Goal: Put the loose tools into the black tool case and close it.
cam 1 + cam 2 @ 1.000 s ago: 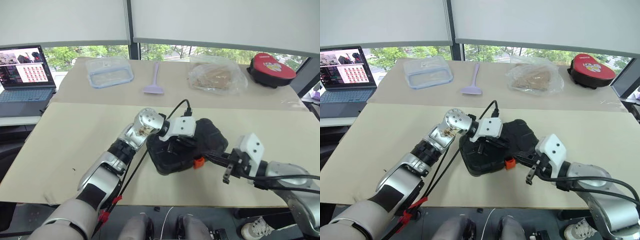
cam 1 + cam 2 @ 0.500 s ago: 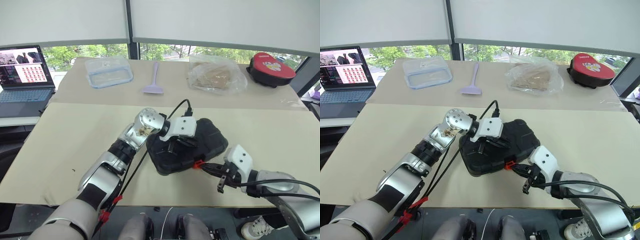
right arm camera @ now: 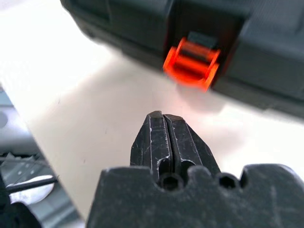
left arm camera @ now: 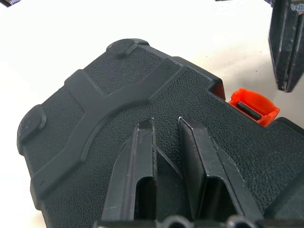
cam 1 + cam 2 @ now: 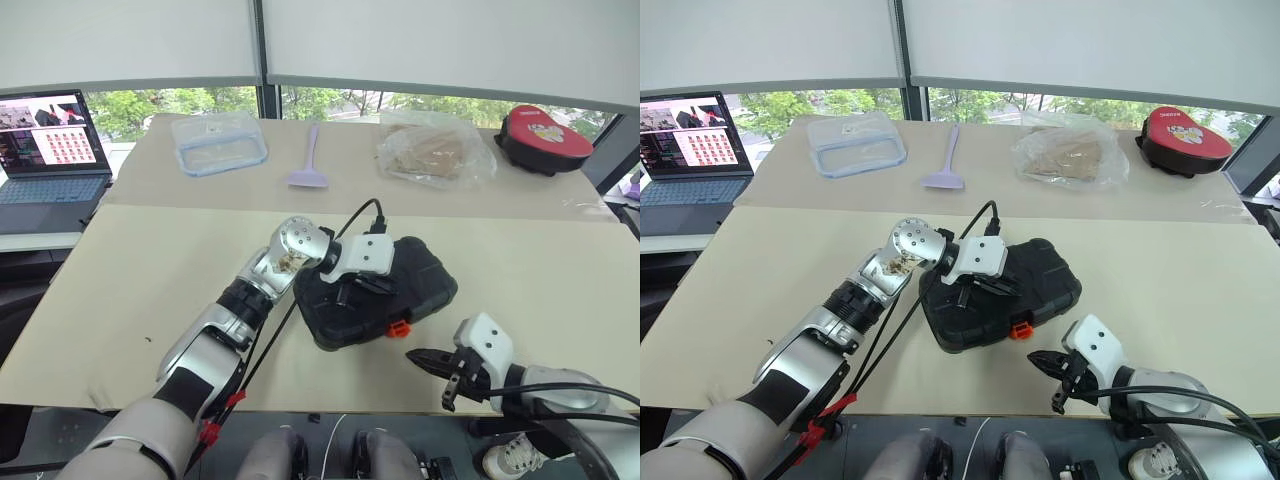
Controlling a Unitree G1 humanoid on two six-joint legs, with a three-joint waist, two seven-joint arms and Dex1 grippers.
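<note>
The black tool case [image 5: 375,295] is set closed near the middle of the front table [image 5: 140,270], its latch [image 5: 398,327] turned toward the robot. The left gripper [image 5: 352,290] is placed on the lid. The right gripper [image 5: 415,356] is held just before the latch, apart from it. Behind, on the rear table [image 5: 230,190], 1 lidded container [image 5: 218,143], 1 spatula [image 5: 308,160], 1 plastic bag [image 5: 432,150] and 1 round case [image 5: 543,137] are ranged left to right. A laptop [image 5: 50,150] is set at far left.

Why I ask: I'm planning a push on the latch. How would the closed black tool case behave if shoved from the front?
The black tool case lies flat, so it would probably slide rather than tip. Its ribbed plastic shell looks stiff. The left gripper rests on the lid, likely steadying it. The orange latch sticks out unfastened and may flex first.
</note>
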